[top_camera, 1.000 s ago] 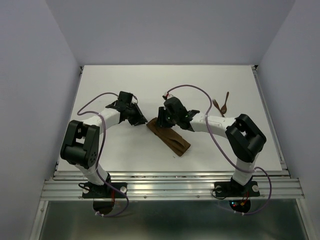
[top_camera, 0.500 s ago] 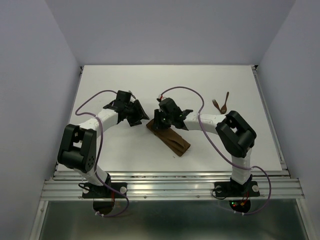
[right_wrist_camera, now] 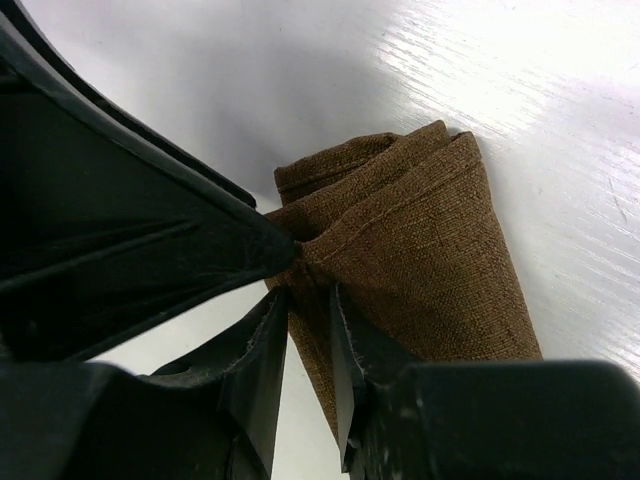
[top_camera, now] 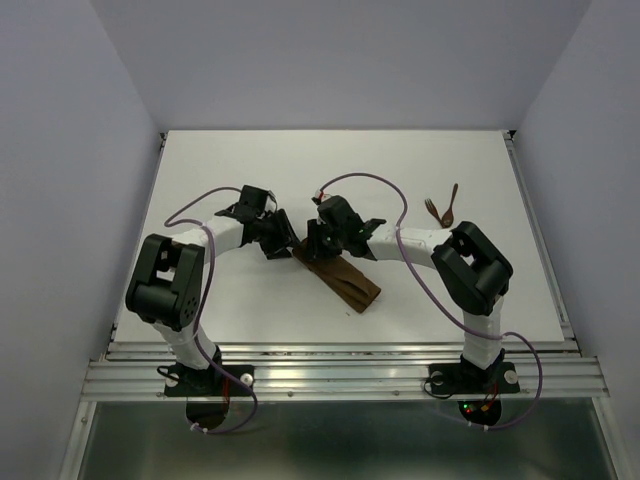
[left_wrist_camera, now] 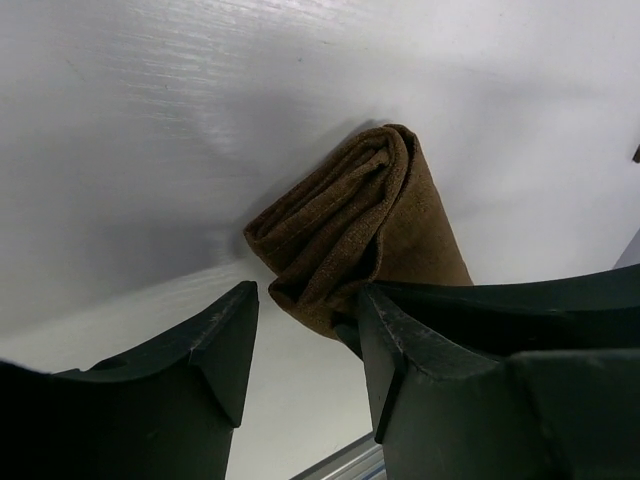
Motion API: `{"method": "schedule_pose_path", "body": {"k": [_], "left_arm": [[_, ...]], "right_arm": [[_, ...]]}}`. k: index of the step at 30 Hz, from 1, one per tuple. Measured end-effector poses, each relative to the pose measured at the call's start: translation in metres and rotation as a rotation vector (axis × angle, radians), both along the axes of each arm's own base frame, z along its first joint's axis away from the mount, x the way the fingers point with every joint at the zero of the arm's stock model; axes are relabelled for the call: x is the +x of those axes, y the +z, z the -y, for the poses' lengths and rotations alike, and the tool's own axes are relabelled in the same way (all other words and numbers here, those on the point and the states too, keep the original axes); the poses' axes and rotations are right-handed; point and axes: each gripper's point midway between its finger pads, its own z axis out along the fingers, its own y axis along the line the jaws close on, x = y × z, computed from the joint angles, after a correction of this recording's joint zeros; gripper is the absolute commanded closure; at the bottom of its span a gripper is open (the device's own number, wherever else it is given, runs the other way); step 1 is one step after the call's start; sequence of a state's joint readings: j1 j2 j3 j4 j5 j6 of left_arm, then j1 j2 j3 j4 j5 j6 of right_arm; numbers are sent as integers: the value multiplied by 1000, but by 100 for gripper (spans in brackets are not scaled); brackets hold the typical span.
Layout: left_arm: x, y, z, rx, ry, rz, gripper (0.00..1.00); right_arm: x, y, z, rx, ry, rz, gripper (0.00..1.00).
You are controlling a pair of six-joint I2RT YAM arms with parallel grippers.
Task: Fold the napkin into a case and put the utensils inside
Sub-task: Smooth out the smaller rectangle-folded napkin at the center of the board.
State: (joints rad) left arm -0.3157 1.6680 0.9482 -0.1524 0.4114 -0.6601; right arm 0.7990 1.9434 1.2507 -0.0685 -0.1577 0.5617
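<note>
Napkin [top_camera: 340,278], folded into a layered strip, lies mid-way across the table [top_camera: 220,170]: soft, light and limp, its layers apt to slide, so best pinched at the folded end. The left gripper [left_wrist_camera: 305,300] stands open astride that end, holding nothing, wider and nearer than a second ago. The right gripper [right_wrist_camera: 308,300] stands part open at an upper layer. The utensils [top_camera: 443,207] lie side by side, far right

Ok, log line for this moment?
napkin: folded strip on table | right fingers: part open at its far end | left fingers: open beside same end | fork, spoon: far right, untouched
</note>
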Motion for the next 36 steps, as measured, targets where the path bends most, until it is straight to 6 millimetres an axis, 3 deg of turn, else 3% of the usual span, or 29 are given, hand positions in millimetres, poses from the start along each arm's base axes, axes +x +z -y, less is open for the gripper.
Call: {"method": "schedule_pose_path", "body": {"k": [3, 10, 12, 15, 16, 19, 25, 32, 36], "left_arm": [[-4, -6, 4, 2, -20, -18, 46], [-9, -12, 9, 3, -42, -35, 66], [-9, -14, 9, 2, -43, -40, 68], [-10, -14, 9, 3, -44, -42, 82], [-10, -14, 9, 2, -46, -42, 92], [-10, -14, 10, 0, -47, -44, 100], [-11, -14, 11, 1, -52, -42, 100], [-7, -6, 13, -1, -60, -35, 100], [0, 3, 16, -10, -70, -12, 100]], "right_arm": [[0, 0, 0, -4, 3, 1, 71], [0, 0, 1, -8, 6, 0, 71], [0, 1, 0, -7, 6, 1, 71], [1, 3, -1, -5, 6, 4, 71], [1, 3, -1, -5, 6, 4, 71], [1, 3, 0, -6, 6, 3, 69], [2, 5, 7, -33, -10, 19, 62], [-4, 45, 55, -97, -94, 130, 48], [-17, 43, 83, -160, -119, 135, 47]]}}
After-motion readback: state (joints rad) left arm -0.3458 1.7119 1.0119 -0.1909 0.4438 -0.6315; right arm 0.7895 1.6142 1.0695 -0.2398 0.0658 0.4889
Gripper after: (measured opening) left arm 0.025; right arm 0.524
